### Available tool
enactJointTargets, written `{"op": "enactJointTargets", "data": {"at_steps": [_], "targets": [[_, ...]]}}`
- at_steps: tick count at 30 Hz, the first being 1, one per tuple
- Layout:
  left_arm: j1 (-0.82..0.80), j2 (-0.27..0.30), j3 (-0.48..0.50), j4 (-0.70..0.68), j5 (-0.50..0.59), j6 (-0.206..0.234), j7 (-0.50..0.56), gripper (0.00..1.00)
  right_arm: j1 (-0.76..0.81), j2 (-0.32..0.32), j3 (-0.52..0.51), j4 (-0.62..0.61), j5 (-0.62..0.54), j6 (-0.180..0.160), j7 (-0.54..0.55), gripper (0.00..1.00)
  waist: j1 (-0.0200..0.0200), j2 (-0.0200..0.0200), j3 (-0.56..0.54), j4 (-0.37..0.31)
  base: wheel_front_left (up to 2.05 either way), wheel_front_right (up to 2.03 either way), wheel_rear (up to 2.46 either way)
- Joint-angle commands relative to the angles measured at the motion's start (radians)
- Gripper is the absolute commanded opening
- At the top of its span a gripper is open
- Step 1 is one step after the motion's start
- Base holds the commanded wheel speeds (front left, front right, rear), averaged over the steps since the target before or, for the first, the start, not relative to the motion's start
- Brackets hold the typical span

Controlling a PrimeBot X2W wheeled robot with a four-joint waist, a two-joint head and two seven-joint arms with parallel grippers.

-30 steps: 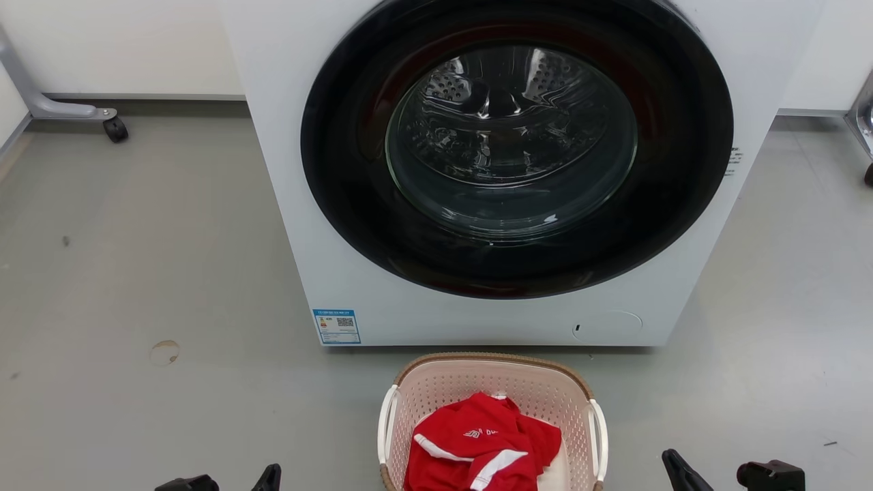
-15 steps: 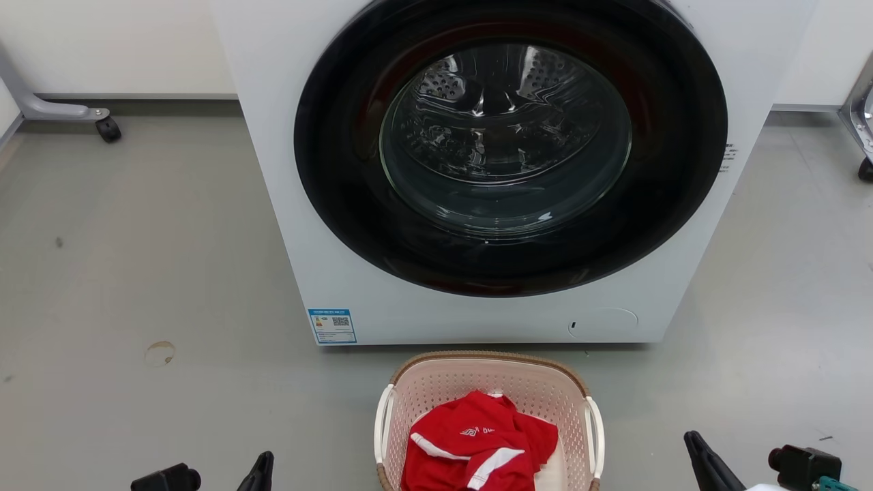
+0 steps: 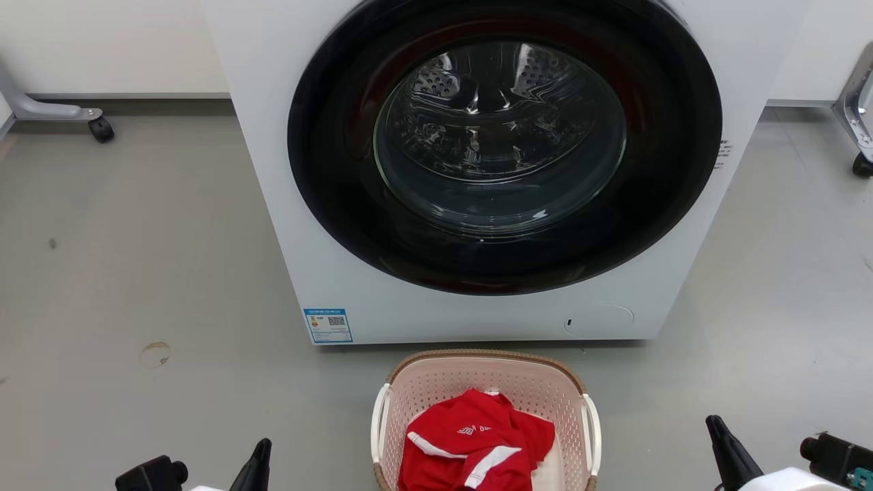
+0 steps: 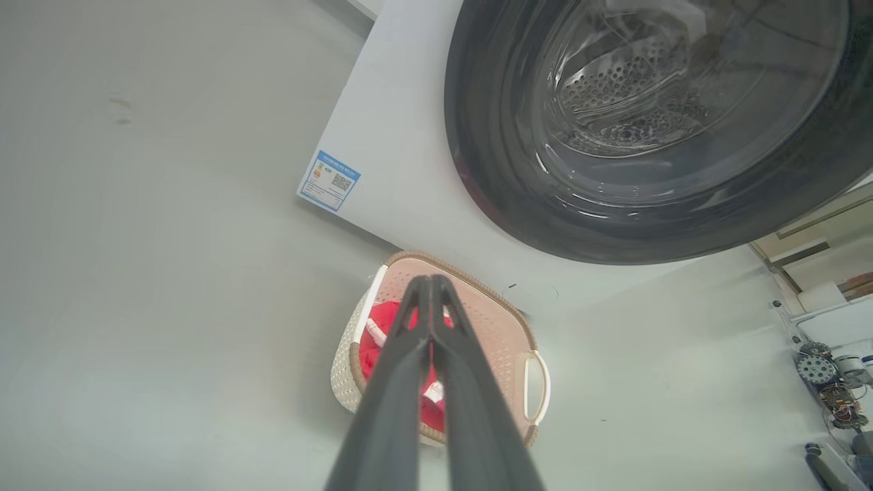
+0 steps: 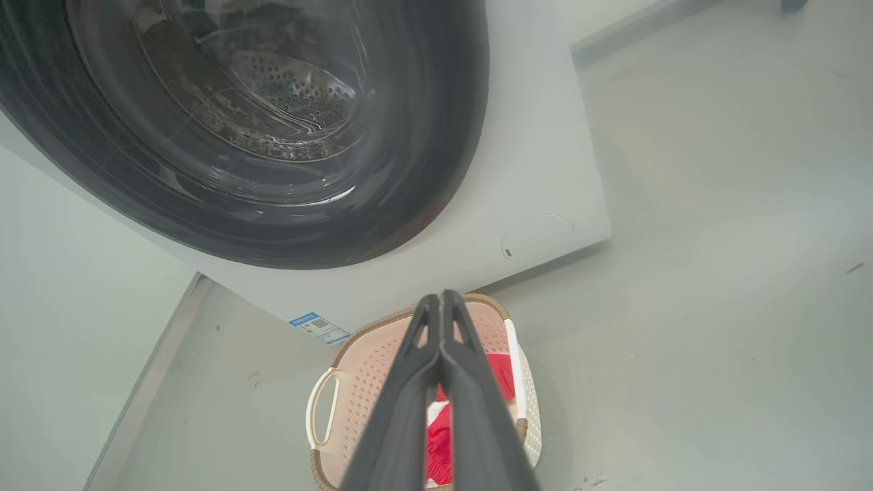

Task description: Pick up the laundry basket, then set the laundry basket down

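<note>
Two closed, empty units: left end effector [image 4: 431,281], right end effector [image 5: 442,296]; laundry basket [image 3: 487,355] between them, side handles [image 3: 377,423] presented for grasping.

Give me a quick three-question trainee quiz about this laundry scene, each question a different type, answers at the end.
1. True or false: the laundry basket stands on the floor in front of the washing machine.
2. What lies in the basket? A) red garment B) blue towel C) nothing
3. Fill in: the left tool and right tool, both clear of the basket, are ____.
Key: 1 true; 2 A; 3 shut.
</note>
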Motion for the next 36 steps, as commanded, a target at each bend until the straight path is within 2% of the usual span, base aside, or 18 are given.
{"op": "enactJointTargets", "data": {"at_steps": [1, 36], "targets": [[-0.055, 0.009, 0.035, -0.021, -0.017, -0.009, 0.000, 0.00, -0.058, -0.025, -0.008, -0.030, 0.023, -0.001, 0.008, 0.00, -0.0001, -0.0001, 0.000, -0.001, 0.00, 0.00, 0.00], [-0.082, -0.100, 0.248, -0.023, -0.239, -0.101, 0.081, 0.00, -0.097, -0.036, -0.146, -0.089, 0.353, -0.002, 0.103, 0.00, -0.0001, -0.0001, 0.011, -0.024, 0.00, 0.00, 0.00]]}}
